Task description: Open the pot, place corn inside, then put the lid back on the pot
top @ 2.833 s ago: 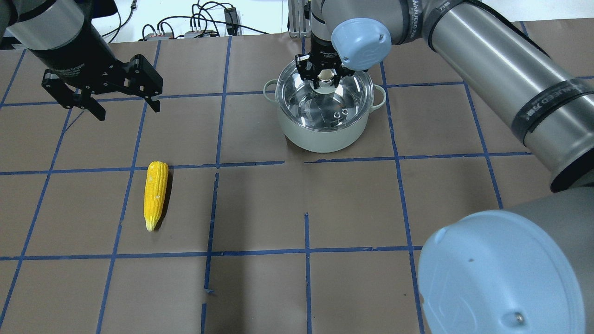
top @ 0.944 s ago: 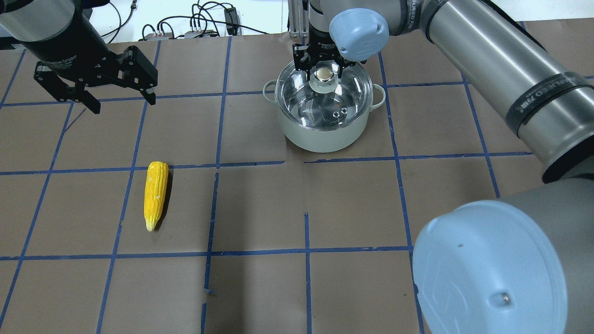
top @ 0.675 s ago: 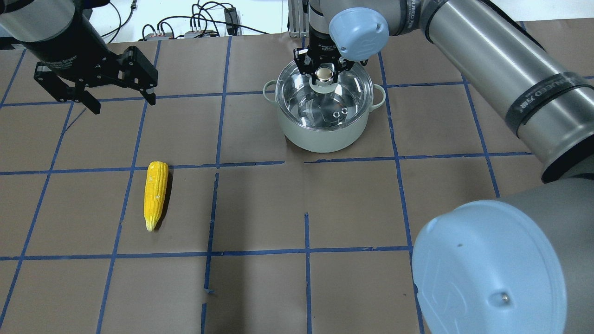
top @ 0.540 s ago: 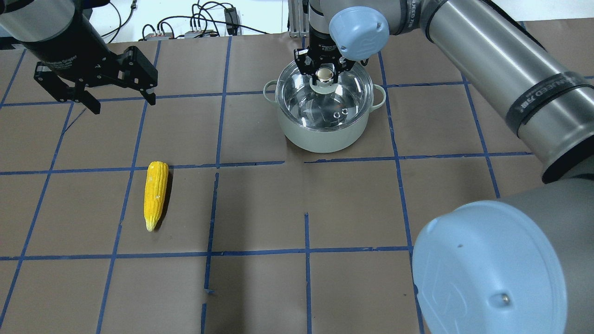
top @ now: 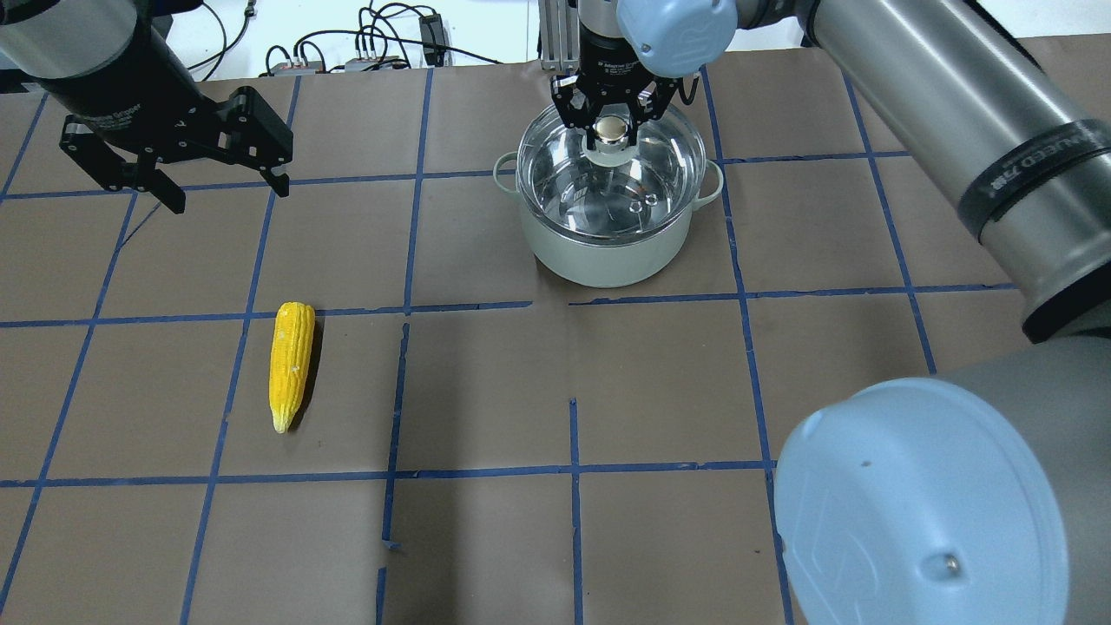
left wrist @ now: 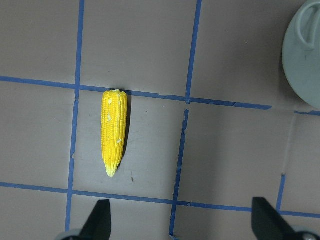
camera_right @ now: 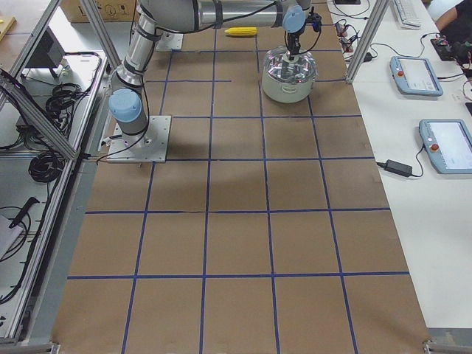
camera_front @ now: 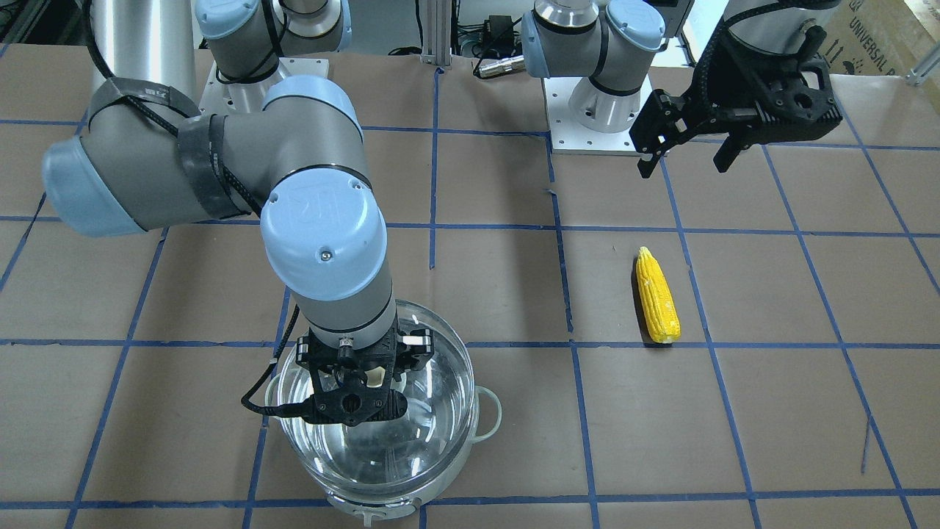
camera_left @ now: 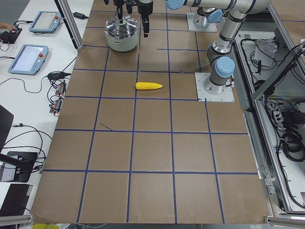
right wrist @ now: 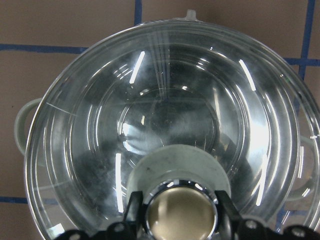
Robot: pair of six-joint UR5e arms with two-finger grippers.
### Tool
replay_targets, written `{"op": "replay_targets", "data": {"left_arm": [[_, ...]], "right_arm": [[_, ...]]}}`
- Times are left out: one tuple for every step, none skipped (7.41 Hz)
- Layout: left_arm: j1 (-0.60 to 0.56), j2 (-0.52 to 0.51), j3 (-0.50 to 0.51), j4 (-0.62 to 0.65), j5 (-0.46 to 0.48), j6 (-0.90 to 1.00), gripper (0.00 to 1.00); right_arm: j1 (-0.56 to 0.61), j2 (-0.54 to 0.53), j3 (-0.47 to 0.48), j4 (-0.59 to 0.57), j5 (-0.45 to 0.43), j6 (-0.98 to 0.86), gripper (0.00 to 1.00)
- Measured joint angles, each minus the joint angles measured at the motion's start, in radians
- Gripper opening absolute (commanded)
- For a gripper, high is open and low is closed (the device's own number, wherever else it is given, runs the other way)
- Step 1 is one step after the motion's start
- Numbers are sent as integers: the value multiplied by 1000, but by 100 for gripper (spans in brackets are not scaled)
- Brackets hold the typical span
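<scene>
The steel pot [top: 608, 256] stands at the table's far middle; its pale handle [camera_front: 488, 415] shows beside the lid. My right gripper [top: 613, 130] is shut on the knob of the clear glass lid [top: 608, 187] and holds it slightly above the pot rim. In the right wrist view the lid [right wrist: 165, 115] fills the frame. The yellow corn [top: 291, 365] lies flat on the brown paper at the left, point toward the robot; it also shows in the left wrist view [left wrist: 114, 131]. My left gripper [top: 230, 195] is open and empty, hovering above the table beyond the corn.
Blue tape lines grid the brown table cover. Cables and power bricks [top: 373, 48] lie past the far edge. The arm bases [camera_front: 598, 110] stand on the robot's side. Tablets [camera_left: 28, 57] lie on a side bench beyond the pot.
My right gripper, already shut on the lid's knob, rose a little, and the lid came up slightly with it. The left gripper and the corn stayed put.
</scene>
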Motion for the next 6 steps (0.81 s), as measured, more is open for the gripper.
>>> {"op": "replay_targets", "data": {"left_arm": [[1,1,-2,0,2,0,100],[4,1,-10,0,4,3,100],[15,-2,-22,-1,4,23,100],[41,-8,-37,-1,2,66,100],[78,-14,-71,4,-1,114,100],[120,-19,-129,35,-2,159,100]], "right_arm": [[-2,-6,-38,59,1,-1,19],[-6,-17,-74,123,1,-2,18],[-12,-34,-102,181,0,-3,16],[-19,-60,-113,219,0,-5,16],[-28,-92,-112,242,0,-16,15],[-40,-123,-109,259,1,-35,14]]}}
